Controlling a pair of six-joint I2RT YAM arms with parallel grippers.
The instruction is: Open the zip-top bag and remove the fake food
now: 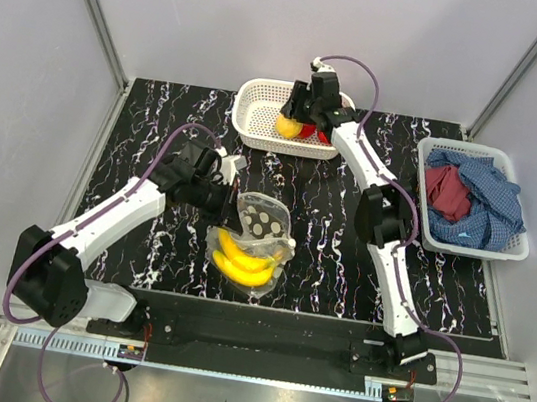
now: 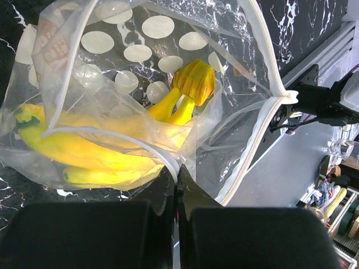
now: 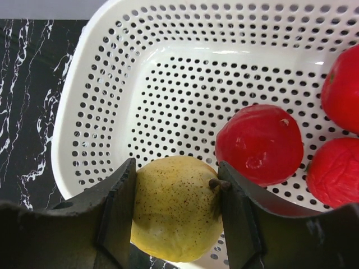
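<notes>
The zip-top bag (image 1: 263,223) (image 2: 140,50), clear with white dots, lies mid-table with its mouth gaping. Inside it rests a yellow banana bunch (image 1: 243,258) (image 2: 84,148). My left gripper (image 1: 230,207) (image 2: 178,171) is shut on the bag's white zip edge. My right gripper (image 1: 290,123) (image 3: 176,165) is shut on a speckled yellow round fruit (image 3: 174,210) and holds it over the white mesh basket (image 1: 252,108) (image 3: 101,84). Three red fruits (image 1: 308,132) (image 3: 261,143) lie inside that basket.
At the right edge of the table stands a second white basket (image 1: 464,248) filled with red and blue cloths (image 1: 476,197). Grey walls enclose the table on three sides. A metal rail (image 1: 258,336) carrying the arm bases runs along the near edge.
</notes>
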